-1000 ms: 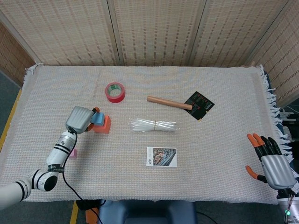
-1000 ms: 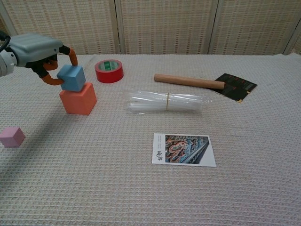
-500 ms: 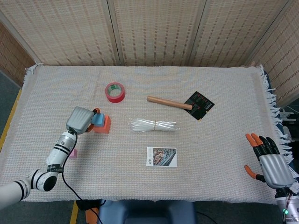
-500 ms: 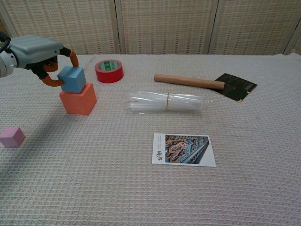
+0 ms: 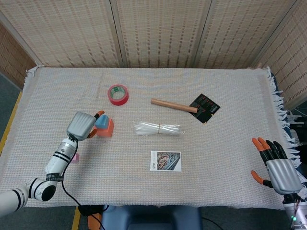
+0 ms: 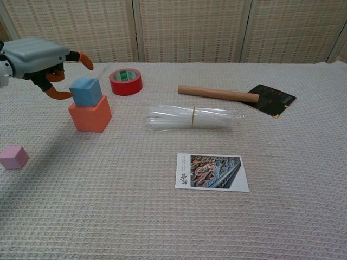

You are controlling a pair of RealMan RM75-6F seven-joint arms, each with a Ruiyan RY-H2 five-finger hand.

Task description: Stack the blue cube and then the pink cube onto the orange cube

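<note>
The blue cube point(image 6: 86, 91) sits on top of the orange cube point(image 6: 90, 114) at the left of the table; the head view shows the blue cube point(image 5: 102, 121) on the orange cube point(image 5: 107, 128) too. My left hand point(image 6: 40, 58) hovers just left of and above the stack, fingers spread and off the blue cube; it appears as the left hand point(image 5: 82, 125) in the head view. The pink cube point(image 6: 13, 157) lies alone near the left front, and the pink cube point(image 5: 75, 157) is half hidden by my forearm in the head view. My right hand point(image 5: 277, 166) rests open at the far right.
A red tape roll point(image 6: 126, 81) lies behind the stack. A bundle of clear tubes point(image 6: 191, 117) and a wooden rod point(image 6: 218, 93) with a black card point(image 6: 271, 98) lie at centre and right. A photo card point(image 6: 212, 171) lies near the front.
My left hand has let go of the blue cube, opened its fingers and drawn back very slightly to the left. The blue cube stays on the orange cube.
</note>
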